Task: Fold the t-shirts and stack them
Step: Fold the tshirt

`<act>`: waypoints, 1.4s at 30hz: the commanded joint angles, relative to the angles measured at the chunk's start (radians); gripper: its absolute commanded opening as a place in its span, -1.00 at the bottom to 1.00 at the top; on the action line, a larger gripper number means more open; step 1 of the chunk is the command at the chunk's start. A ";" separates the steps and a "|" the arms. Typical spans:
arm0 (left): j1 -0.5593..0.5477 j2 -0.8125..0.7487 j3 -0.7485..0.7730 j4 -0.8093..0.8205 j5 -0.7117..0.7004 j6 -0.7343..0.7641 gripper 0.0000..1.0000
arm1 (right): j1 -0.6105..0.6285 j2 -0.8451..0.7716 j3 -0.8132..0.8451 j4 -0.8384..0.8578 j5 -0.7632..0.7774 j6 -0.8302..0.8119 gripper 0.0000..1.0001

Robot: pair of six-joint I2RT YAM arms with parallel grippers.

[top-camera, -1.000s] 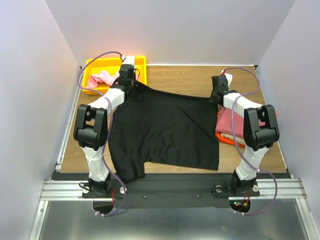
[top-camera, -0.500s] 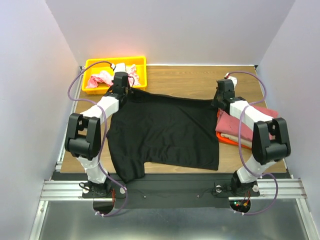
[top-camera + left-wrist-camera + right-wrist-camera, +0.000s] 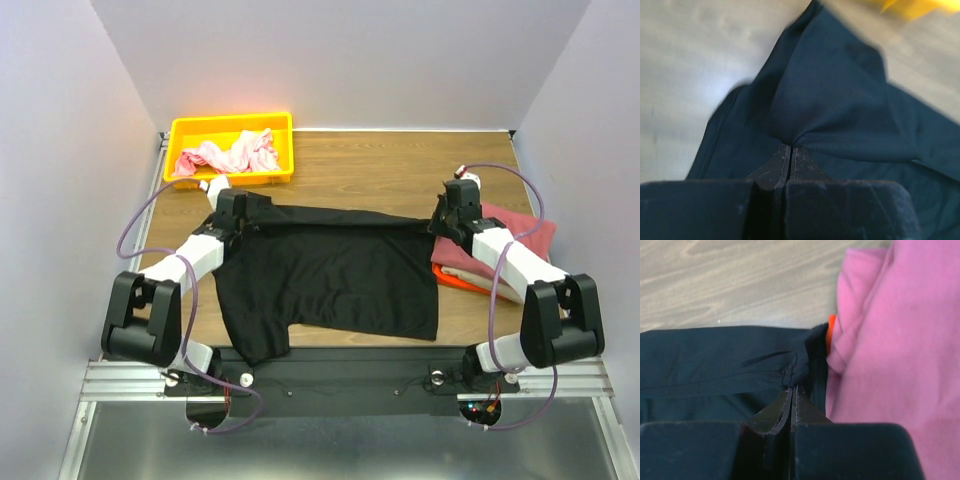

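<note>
Pulled nearer now, left hand (image 3: 791, 150) and right hand (image 3: 792, 389) pinch the black t-shirt (image 3: 330, 270) (seen from above).

Matt, soft cloth of the black t-shirt (image 3: 330, 270) and rose-red t-shirt (image 3: 515, 228); glossy yellow plastic bin (image 3: 285, 150); smooth wood-grain surface (image 3: 370, 165).

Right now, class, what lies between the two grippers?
The black t-shirt: its far edge stretches from the left gripper to the right gripper, both shut on it, seen in the top view.
</note>
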 commanded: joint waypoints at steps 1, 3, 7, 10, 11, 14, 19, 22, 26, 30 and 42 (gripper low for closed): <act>-0.003 -0.133 -0.094 -0.054 -0.004 -0.164 -1.00 | -0.004 -0.073 -0.030 -0.002 -0.011 0.017 -0.99; -0.006 -0.169 -0.152 -0.055 0.015 -0.205 -1.00 | -0.004 -0.087 -0.057 -0.004 -0.008 0.025 -0.99; -0.009 -0.227 -0.203 -0.091 0.012 -0.236 -1.00 | -0.004 -0.090 -0.089 -0.004 -0.022 0.025 -0.99; -0.012 -0.249 -0.243 -0.082 0.042 -0.241 -1.00 | -0.004 -0.087 -0.108 -0.005 -0.016 0.038 -0.99; -0.012 -0.241 -0.246 -0.088 0.050 -0.236 -1.00 | -0.004 -0.087 -0.112 -0.005 -0.027 0.041 -0.99; -0.018 -0.229 -0.263 -0.115 0.099 -0.245 -1.00 | -0.004 -0.093 -0.132 -0.005 -0.042 0.049 -0.96; -0.043 -0.293 -0.309 -0.164 0.084 -0.274 -1.00 | -0.004 -0.119 -0.171 -0.005 -0.056 0.057 -0.85; -0.044 -0.344 -0.301 -0.250 0.033 -0.277 -0.43 | -0.005 -0.137 -0.183 -0.005 -0.076 0.061 -0.66; -0.047 -0.488 -0.286 -0.328 0.036 -0.276 0.11 | -0.005 -0.169 -0.185 -0.007 -0.134 0.064 0.05; -0.049 -0.594 -0.255 -0.319 0.041 -0.268 0.97 | -0.004 -0.229 -0.169 -0.011 -0.185 0.054 0.86; -0.027 -0.255 -0.024 -0.018 0.118 -0.159 0.97 | 0.011 -0.091 0.004 0.012 -0.344 0.018 1.00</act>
